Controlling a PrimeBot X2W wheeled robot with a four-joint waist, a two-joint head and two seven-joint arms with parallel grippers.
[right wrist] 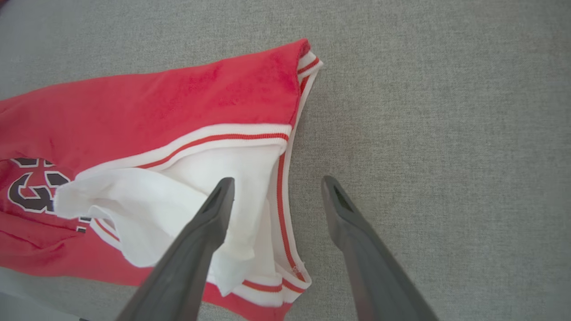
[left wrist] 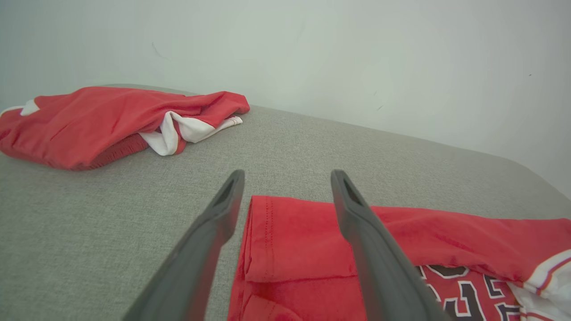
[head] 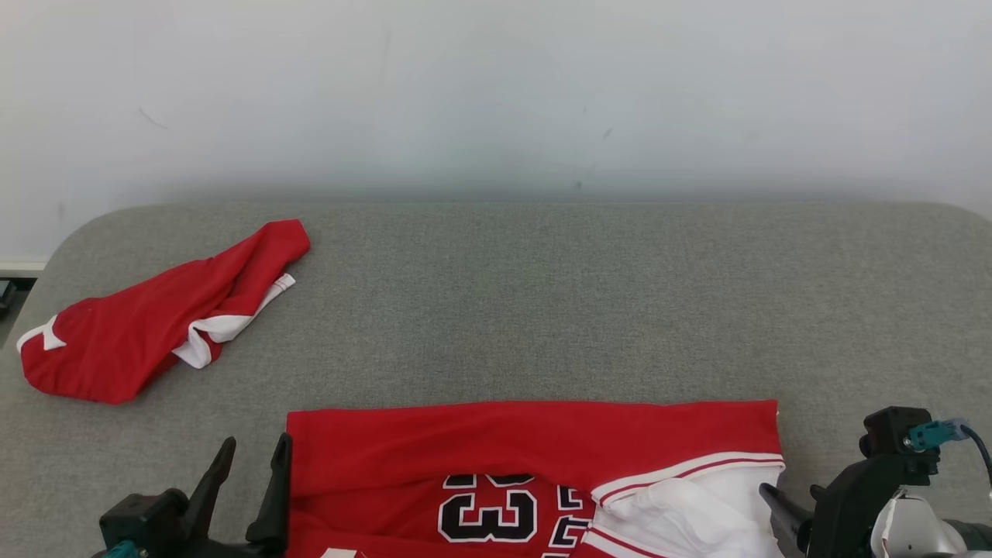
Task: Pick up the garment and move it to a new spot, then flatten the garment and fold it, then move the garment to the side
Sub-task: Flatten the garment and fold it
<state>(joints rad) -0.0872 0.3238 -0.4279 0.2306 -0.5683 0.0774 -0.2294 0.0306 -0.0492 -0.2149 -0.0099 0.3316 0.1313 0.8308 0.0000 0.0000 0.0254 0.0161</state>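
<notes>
Red jersey (head: 527, 442) lies folded on the grey table (head: 542, 294), close to the robot. The left gripper (head: 257, 440) is just beside its left edge, fingers wide apart and holding nothing. The right gripper (right wrist: 277, 179) hangs over the white-trimmed right edge, fingers apart too, holding nothing. Red shorts (head: 132, 333) lie far off on the left.

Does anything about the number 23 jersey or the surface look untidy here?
Yes. At the right end of the jersey, white inner fabric spills out bunched instead of lying flat, so the fold looks unfinished. A second red garment lies crumpled at the far left of the grey surface.
</notes>
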